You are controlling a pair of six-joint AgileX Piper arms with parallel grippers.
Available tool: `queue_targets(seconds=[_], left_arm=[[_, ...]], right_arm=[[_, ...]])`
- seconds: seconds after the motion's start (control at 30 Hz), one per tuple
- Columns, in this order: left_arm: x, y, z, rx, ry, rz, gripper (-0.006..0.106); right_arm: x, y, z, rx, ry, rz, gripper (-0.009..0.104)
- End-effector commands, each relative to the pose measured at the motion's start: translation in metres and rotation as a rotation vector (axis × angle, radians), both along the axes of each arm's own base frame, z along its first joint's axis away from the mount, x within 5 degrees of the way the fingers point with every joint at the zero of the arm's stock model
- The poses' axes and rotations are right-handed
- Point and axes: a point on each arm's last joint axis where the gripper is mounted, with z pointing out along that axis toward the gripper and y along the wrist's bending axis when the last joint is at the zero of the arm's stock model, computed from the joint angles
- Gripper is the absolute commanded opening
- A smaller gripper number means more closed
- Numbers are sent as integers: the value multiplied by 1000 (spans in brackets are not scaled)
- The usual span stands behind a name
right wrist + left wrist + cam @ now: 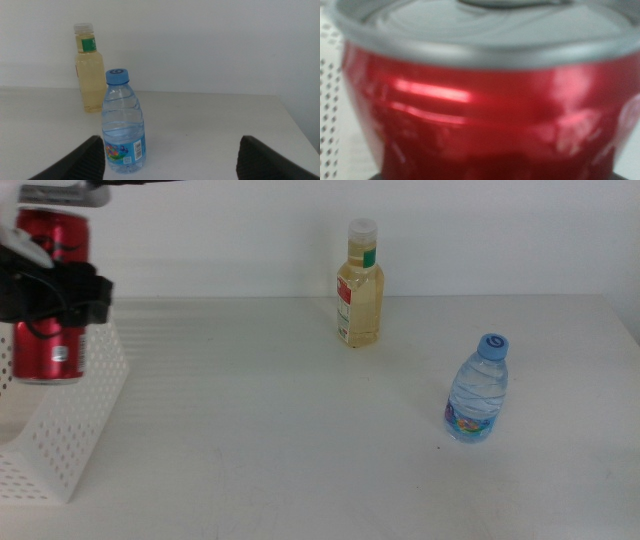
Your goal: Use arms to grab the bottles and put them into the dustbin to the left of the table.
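The left gripper point(50, 295) is clenching the slim red metal cola can point(50, 295), holding it upright above the white perforated plastic dustbin point(70, 430) at the left edge of the plain white table point(300, 440). The right gripper point(170, 160) is waiting with jaws spread, facing the small blue-capped clear water bottle point(122, 125). The clear white-capped bottle of yellow liquid point(359, 285) is standing farther back.

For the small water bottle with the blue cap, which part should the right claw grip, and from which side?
Probably the water bottle's straight middle body, approached level from the near table edge. It stands upright and alone, and the right claw already faces it, open wider than the bottle.
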Motion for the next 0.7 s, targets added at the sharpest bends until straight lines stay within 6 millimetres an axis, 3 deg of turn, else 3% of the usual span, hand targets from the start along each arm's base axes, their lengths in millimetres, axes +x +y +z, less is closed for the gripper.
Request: queue_targets(seconds=[0.0, 0.67], left_arm=[[4, 9, 23, 1, -93, 25, -5], [46, 84, 13, -78, 191, 97, -5]], right_arm=[[-3, 0, 11, -3, -111, -1, 75], [-3, 0, 11, -3, -111, -1, 75]])
